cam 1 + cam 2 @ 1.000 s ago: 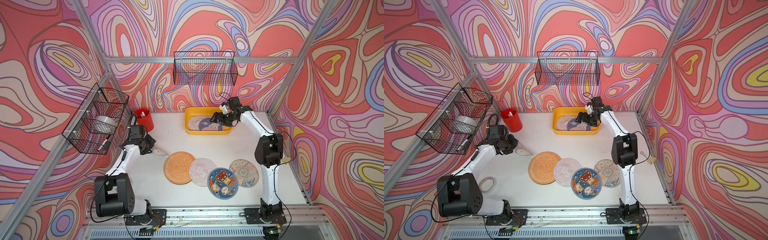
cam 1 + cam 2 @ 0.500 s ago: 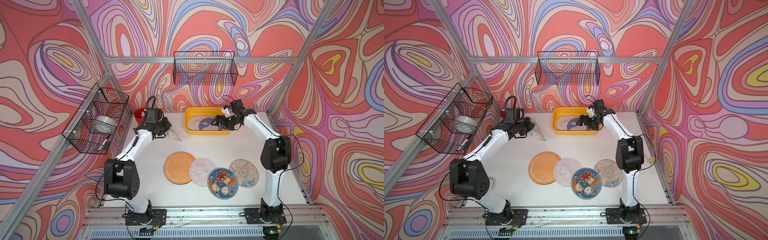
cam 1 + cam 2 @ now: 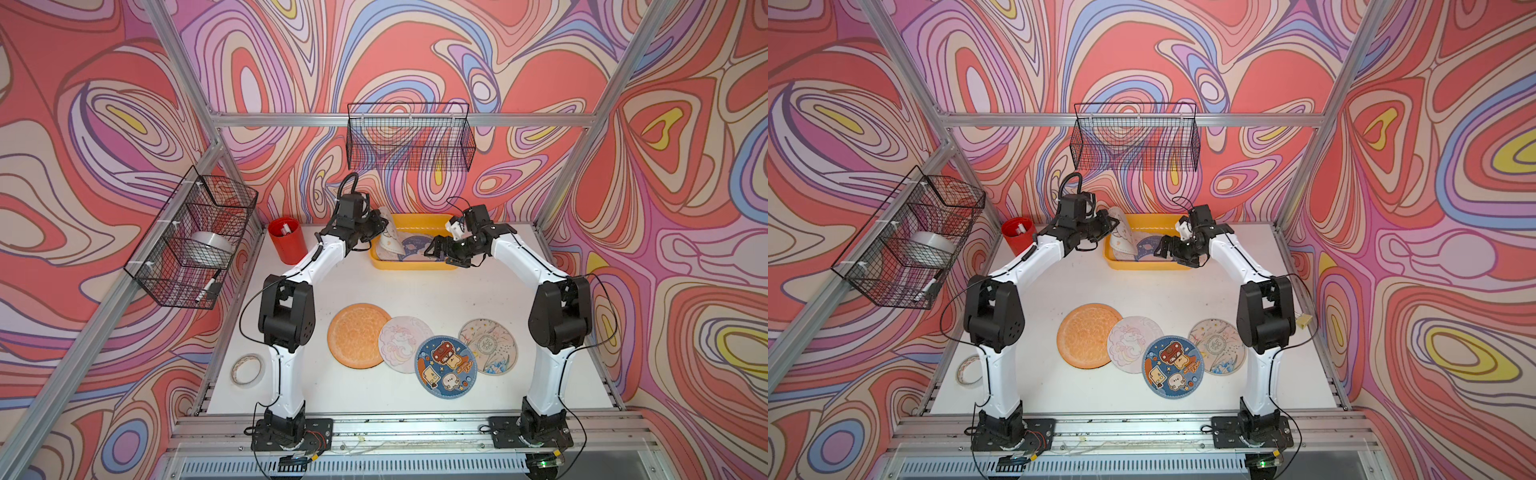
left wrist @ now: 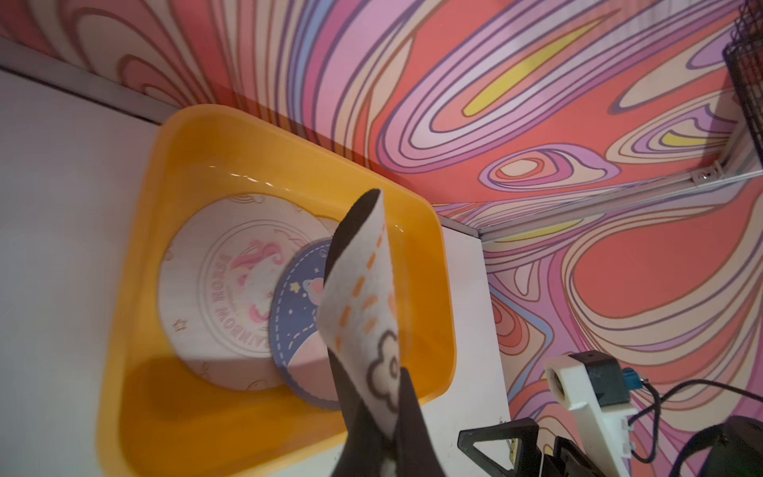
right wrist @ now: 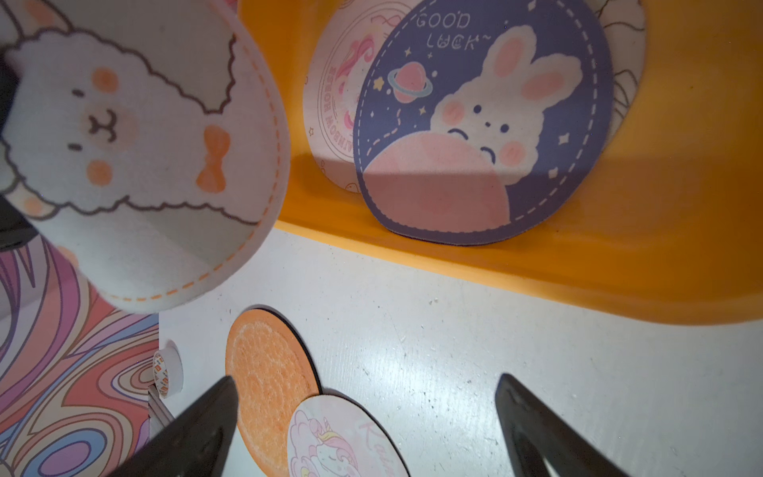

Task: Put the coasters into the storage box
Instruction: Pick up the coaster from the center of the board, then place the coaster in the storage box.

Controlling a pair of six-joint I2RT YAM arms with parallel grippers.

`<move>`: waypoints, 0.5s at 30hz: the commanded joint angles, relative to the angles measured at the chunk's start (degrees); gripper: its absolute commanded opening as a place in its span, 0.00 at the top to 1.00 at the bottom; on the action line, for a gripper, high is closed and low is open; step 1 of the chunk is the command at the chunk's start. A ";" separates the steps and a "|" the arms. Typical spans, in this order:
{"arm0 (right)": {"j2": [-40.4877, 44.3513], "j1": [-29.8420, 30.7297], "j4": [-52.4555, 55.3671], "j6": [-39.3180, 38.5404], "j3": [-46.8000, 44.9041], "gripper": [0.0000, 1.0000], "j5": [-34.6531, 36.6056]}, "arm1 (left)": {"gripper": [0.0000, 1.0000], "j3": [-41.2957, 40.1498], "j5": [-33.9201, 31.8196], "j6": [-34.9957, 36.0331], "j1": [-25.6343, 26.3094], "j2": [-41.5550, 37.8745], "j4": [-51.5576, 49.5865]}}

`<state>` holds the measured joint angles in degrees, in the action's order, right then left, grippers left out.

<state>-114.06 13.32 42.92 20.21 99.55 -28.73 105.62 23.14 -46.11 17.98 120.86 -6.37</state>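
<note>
The yellow storage box point(image 3: 415, 266) point(image 3: 1146, 266) stands at the back of the table, with a pale unicorn coaster point(image 4: 223, 289) and a blue bunny coaster point(image 5: 483, 124) lying in it. My left gripper point(image 3: 380, 226) point(image 4: 386, 396) is shut on a pale alpaca coaster point(image 3: 390, 245) point(image 4: 363, 297) point(image 5: 144, 144), which hangs bent over the box's left end. My right gripper point(image 3: 436, 253) point(image 5: 367, 382) is open and empty at the box's right front. Nearer the front lie an orange coaster point(image 3: 357, 334), a pale unicorn one point(image 3: 405, 343), a blue cartoon one point(image 3: 446, 365) and a pale floral one point(image 3: 488, 347).
A red cup point(image 3: 286, 239) stands at the back left, close to my left arm. A tape ring point(image 3: 248, 369) lies at the table's left edge. One black wire basket point(image 3: 193, 241) hangs on the left wall and another point(image 3: 409, 137) on the back wall above the box.
My left arm has swung from the table's left side toward the back, carrying the alpaca coaster over the box's left end. My right gripper has drawn back slightly, still open.
</note>
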 commanded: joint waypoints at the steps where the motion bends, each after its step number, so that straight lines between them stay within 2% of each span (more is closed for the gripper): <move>1: 3.10 0.22 -0.97 0.23 -1.30 0.02 0.66 | 1.00 7.26 4.53 -0.98 0.55 5.43 5.15; 7: 4.18 -0.41 -0.31 0.05 -1.67 0.02 1.43 | 1.00 22.56 7.83 -1.78 0.67 18.47 6.12; 10: 4.14 -0.88 0.15 -0.20 -1.32 0.02 1.73 | 1.00 28.96 7.17 -0.99 0.80 24.22 2.30; 15: 3.51 -1.23 1.14 -0.43 -0.13 0.02 1.84 | 1.00 32.74 4.82 1.49 0.66 29.64 -6.04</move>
<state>-111.61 12.43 43.27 20.25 98.52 -27.75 136.51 28.69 -46.26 18.74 148.64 -6.55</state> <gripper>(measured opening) 0.983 0.066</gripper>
